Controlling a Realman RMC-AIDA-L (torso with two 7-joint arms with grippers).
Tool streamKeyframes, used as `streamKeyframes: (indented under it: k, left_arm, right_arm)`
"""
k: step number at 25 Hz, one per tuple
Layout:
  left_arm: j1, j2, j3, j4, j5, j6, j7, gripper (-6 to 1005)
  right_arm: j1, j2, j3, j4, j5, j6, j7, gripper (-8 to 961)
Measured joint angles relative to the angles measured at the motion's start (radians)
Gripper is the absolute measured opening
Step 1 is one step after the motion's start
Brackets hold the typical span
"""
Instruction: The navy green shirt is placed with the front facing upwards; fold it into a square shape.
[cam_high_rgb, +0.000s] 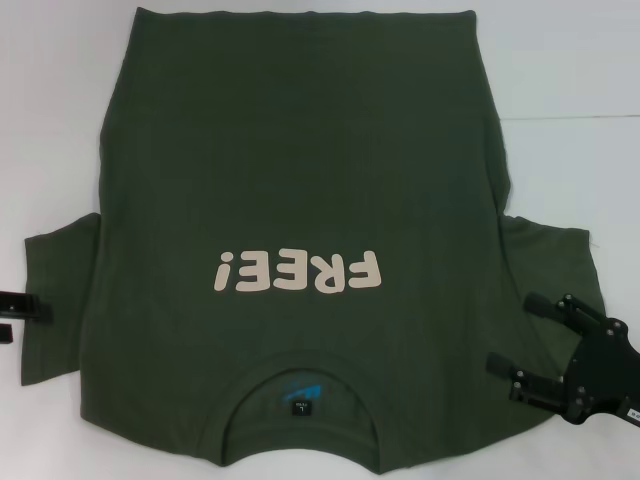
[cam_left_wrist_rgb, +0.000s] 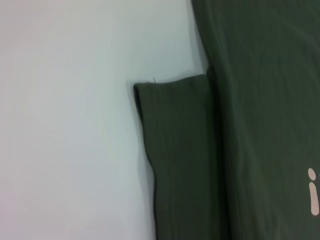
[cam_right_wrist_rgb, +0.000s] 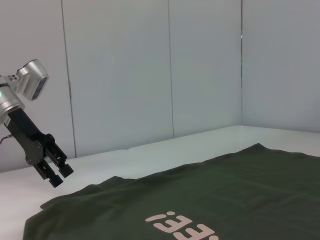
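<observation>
Evidently no fold is made: the dark olive-green cotton T-shirt with pale "FREE!" lettering (cam_high_rgb: 300, 200) lies flat, front up, on the white table (cam_high_rgb: 570, 100), both sleeves out. Right gripper (cam_high_rgb: 515, 345), fingers spread, hovers over the right sleeve; left gripper (cam_high_rgb: 15, 318), fingers apart, beside the left sleeve.

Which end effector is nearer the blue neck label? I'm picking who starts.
Right. The right end effector is over the sleeve beside the neck label; the left end effector is at the far sleeve's edge.
</observation>
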Motion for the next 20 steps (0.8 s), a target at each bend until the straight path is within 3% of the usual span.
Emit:
streamKeyframes:
  k: [12,17,20]
  left_arm:
    - [-0.014,-0.01,0.093,0.013,0.059,0.01,-0.021,804]
    - [-0.019,-0.01,0.094,0.012,0.059,0.01,-0.021,952]
    - [-0.023,-0.013,0.094,0.005,0.059,0.003,-0.021,951]
  right_arm:
    - [0.001,0.001,0.0,0.0,0.0,0.003,0.001,926]
    - [0.001,0.001,0.0,0.0,0.0,0.001,0.001,926]
    - [0.001,0.001,0.0,0.0,0.0,0.001,0.001,926]
